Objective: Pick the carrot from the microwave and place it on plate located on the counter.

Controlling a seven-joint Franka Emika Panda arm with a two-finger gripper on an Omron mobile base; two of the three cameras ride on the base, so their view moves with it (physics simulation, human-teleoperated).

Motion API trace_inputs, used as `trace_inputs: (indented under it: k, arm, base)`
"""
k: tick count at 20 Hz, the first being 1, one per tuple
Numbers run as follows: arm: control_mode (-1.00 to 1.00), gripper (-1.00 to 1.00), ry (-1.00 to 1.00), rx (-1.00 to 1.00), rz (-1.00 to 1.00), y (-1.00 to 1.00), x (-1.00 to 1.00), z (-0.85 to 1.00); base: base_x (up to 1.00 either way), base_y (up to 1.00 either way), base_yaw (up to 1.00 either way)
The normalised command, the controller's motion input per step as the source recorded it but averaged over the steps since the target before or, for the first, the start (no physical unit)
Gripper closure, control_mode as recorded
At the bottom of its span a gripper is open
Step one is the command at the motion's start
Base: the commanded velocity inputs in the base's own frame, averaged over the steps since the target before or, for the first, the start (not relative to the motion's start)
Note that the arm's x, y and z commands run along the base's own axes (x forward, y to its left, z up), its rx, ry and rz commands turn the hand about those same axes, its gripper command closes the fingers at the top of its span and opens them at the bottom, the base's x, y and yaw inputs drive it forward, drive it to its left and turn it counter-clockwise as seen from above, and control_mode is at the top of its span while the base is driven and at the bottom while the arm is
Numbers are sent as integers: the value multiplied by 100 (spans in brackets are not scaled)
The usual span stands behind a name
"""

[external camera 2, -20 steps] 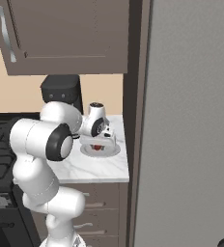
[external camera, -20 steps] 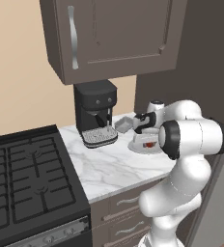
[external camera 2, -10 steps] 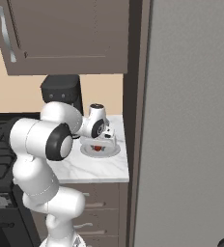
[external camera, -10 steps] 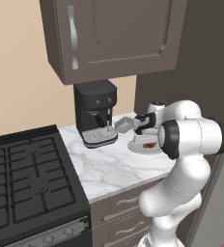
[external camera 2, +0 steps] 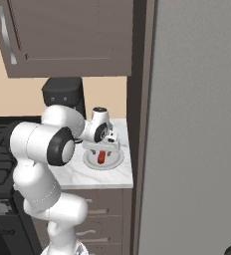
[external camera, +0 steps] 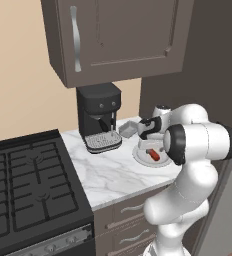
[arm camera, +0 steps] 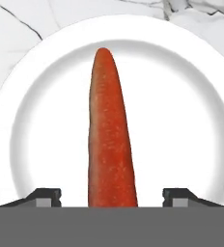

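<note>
End effector (arm camera: 112, 195) hovers right above the plate (arm camera: 191, 130), fingertips (arm camera: 46, 195) spread wide on either side of the carrot (arm camera: 111, 144), not touching it, so jaws are open and nothing is gripped. Carrot lies flat in the middle of the plate, thick end toward the fingers, tapered tip pointing away in the hand view. Plate sits on the white marble table (external camera: 113, 175), near its right end, close to the tall dark panel (external camera 2: 140, 99).

From the left base view the end effector (external camera: 149, 134) is just over the plate (external camera: 140, 156) with the carrot (external camera: 153, 154) showing red beneath it. From the right base view the carrot (external camera 2: 101, 157) is on the plate (external camera 2: 115, 163), below the end effector (external camera 2: 107, 144).

Black coffee machine (external camera: 99, 117) stands at the back of the table, left of the plate, under the dark brown wall cabinet (external camera: 118, 37). Black gas stove (external camera: 25, 185) sits beside the table on its left. Drawers (external camera: 130, 220) with silver handles are under the table.
</note>
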Motion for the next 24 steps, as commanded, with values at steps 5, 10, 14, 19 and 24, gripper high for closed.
trace_inputs:
  k: [5, 10, 14, 19, 24]
  arm:
    - [-100, -100, -6, 4, 0, -1, -23, 48]
    - [-100, -100, -16, 1, 0, 30, -59, 100]
    - [-100, -100, -5, 0, 0, 81, -58, 89]
    - [-100, -100, 0, 0, 1, 52, -62, 94]
    - [-100, -100, -3, 0, 2, 30, -82, 99]
  base:
    - [0, 0, 0]
    - [0, 0, 0]
    - [0, 0, 0]
    - [0, 0, 0]
    - [0, 0, 0]
